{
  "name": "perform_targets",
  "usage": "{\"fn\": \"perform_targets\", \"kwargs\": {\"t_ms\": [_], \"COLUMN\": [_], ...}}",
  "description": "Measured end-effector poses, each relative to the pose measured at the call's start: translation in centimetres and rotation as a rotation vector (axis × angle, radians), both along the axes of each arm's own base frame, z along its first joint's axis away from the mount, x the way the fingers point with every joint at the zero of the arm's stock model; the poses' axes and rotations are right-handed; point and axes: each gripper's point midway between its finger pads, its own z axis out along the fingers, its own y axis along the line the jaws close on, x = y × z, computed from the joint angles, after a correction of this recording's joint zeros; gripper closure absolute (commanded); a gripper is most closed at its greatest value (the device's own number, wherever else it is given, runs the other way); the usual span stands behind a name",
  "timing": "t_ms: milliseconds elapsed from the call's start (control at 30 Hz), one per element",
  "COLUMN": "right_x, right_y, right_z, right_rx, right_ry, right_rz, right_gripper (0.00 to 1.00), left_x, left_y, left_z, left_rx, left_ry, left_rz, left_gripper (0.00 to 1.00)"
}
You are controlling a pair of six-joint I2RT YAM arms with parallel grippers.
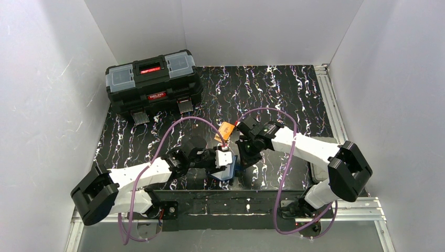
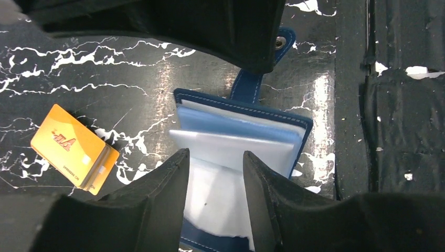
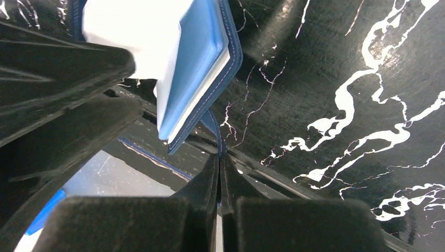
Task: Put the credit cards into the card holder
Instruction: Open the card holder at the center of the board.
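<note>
Looking down from above, both arms meet near the middle of a black, white-veined table. The left gripper and right gripper crowd over the navy card holder, which sits toward the near edge. Orange cards lie just beyond them. A black toolbox stands at the far left.

From the left wrist, the card holder lies open, its light blue inside facing up. A whitish card lies across it. The left gripper has its fingers apart over that card; whether they pinch it cannot be told. The orange cards lie stacked on the table to the left, apart from the holder. The snap tab runs away under the other arm.

From the right wrist, the right gripper is clamped tight on the snap tab, and the card holder shows edge-on beyond it.
</note>
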Motion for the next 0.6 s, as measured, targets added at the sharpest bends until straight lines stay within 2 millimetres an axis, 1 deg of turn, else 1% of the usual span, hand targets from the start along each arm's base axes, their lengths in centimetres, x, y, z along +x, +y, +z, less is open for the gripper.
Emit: {"fn": "perform_targets", "kwargs": {"t_ms": [100, 300, 433, 500, 600], "right_x": [0.3, 0.1, 0.0, -0.1, -0.1], "right_y": [0.4, 0.4, 0.4, 0.5, 0.5], "right_z": [0.8, 0.8, 0.9, 0.9, 1.0], "right_rx": [0.018, 0.02, 0.025, 0.027, 0.03], "right_ry": [-0.014, -0.003, 0.002, 0.005, 0.006], "right_rz": [0.0, 0.004, 0.006, 0.007, 0.009], "right_gripper": [0.99, 0.99, 0.99, 0.99, 0.99], "left_x": [-0.1, -0.1, 0.2, 0.6, 1.3], "left_y": [-0.1, -0.1, -0.2, -0.3, -1.0], "left_z": [-0.2, -0.2, 0.0, 0.6, 2.2], "left_rx": [-0.003, -0.007, -0.013, -0.022, -0.058], "left_ry": [0.027, 0.043, 0.039, 0.033, 0.022], "left_rz": [0.011, 0.023, 0.042, 0.058, 0.08], "left_gripper": [0.59, 0.59, 0.59, 0.59, 0.59]}}
